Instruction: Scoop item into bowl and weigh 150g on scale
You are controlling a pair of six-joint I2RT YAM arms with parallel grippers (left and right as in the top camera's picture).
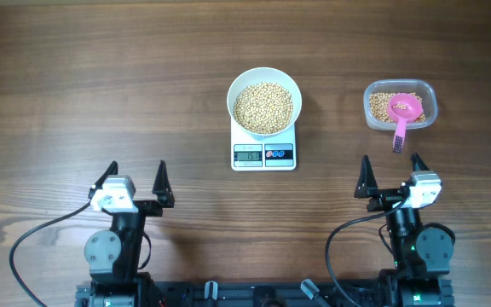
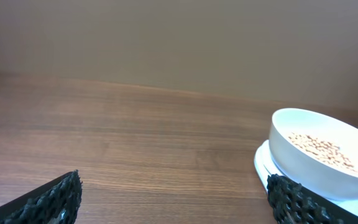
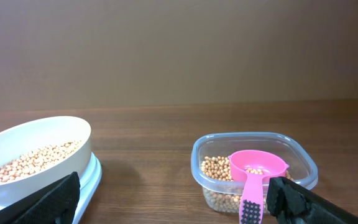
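Note:
The white bowl (image 1: 263, 104) sits on the white scale (image 1: 263, 153) at the table's middle, heaped with tan beans (image 1: 263, 107). To its right a clear plastic tub (image 1: 400, 104) holds more beans and a pink scoop (image 1: 402, 113), whose handle sticks out over the near rim. My left gripper (image 1: 135, 181) stands open near the front left, nothing between its fingers. My right gripper (image 1: 391, 173) stands open near the front right, short of the tub. In the right wrist view the bowl (image 3: 36, 155), tub (image 3: 253, 171) and scoop (image 3: 257, 171) lie ahead of the open gripper (image 3: 173, 199). The left wrist view shows the bowl (image 2: 325, 155) beside the right fingertip.
Brown wooden table (image 1: 75, 94) all around. Black cables (image 1: 32, 234) trail from both arm bases at the front edge. The scale's display and buttons (image 1: 263, 154) face the front.

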